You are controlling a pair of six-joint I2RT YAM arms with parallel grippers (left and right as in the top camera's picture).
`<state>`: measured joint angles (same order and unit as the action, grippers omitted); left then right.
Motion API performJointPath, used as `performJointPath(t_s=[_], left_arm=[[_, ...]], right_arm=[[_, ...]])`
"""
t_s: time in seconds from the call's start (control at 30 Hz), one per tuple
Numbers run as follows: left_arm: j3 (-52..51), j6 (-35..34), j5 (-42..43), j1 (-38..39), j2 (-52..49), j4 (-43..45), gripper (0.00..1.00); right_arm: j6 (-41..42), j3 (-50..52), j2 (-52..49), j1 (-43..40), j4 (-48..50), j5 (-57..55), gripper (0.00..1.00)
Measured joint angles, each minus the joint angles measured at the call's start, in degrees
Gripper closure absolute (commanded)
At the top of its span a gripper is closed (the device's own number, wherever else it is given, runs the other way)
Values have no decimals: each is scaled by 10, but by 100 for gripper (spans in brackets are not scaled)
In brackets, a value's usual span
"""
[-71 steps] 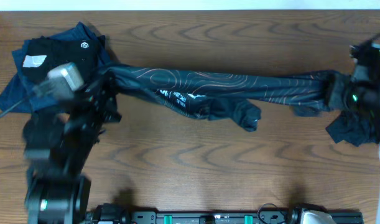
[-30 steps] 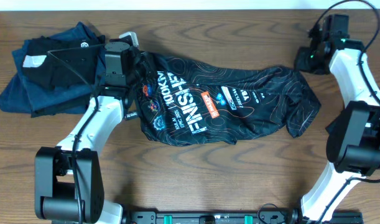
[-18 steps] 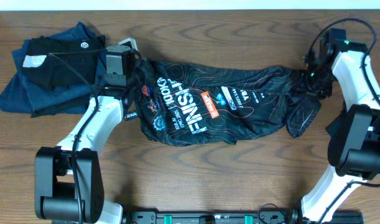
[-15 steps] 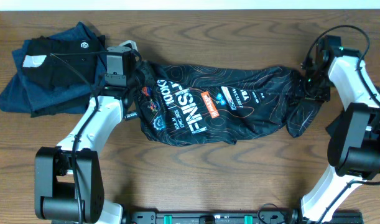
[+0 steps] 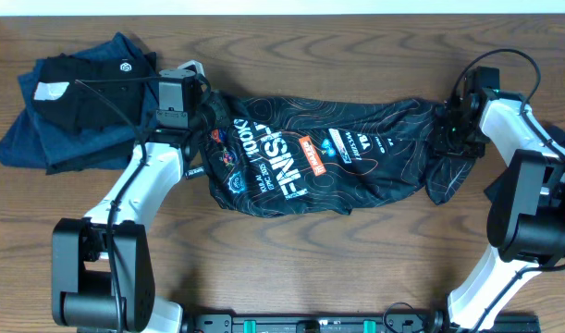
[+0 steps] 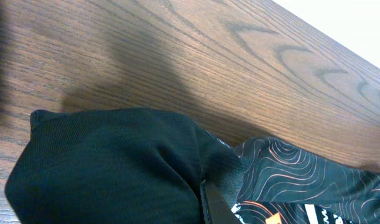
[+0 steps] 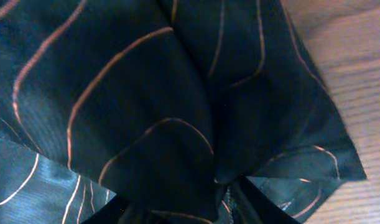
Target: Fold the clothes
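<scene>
Whereas the T-shirt (image 5: 319, 157) was strung taut like a rope between the two ends a moment ago, it now lies slack on the bench (image 5: 337, 259). It is print side up, running from 9 to 3 o'clock across the middle.

Item, left fingers (image 6: 216, 202): at the shirt's 9 o'clock end, unmoved over the last second. Dark ribbed cloth is bunched against them in the wrist view; they are clamped shut.

Item, right fingers (image 5: 447, 135): had lifted away toward 1 o'clock, since returned and come down on the shirt's 3 o'clock end. The wrist view shows creases drawing into one point at the lower edge, but the fingers are still partly open on the cloth.

Item, spare garments (image 5: 74, 102): dark blue and black heap at 10 o'clock, unchanged.

Assessment: the spreading is done but rough, with the 3 o'clock sleeve crumpled and the hem wavy. The coming grip probably prepares a flattening tug or a first fold. No fold is made yet.
</scene>
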<state>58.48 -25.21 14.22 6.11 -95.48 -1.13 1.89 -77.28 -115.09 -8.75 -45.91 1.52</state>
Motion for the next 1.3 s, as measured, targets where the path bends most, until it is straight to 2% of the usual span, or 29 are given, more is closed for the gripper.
performJointPath(t_s=[0.17,0.43,0.93,1.3], left_arm=[[0,0,0,0,0,0,94],[0,0,0,0,0,0,94],[0,0,0,0,0,-4,93],[0,0,0,0,0,-4,94]], right_arm=[[0,0,0,0,0,1,58],[0,-32,3,0,-53,-10,58],[0,-45,27,0,-62,-18,60],[0,-29,27,1,-34,-18,61]])
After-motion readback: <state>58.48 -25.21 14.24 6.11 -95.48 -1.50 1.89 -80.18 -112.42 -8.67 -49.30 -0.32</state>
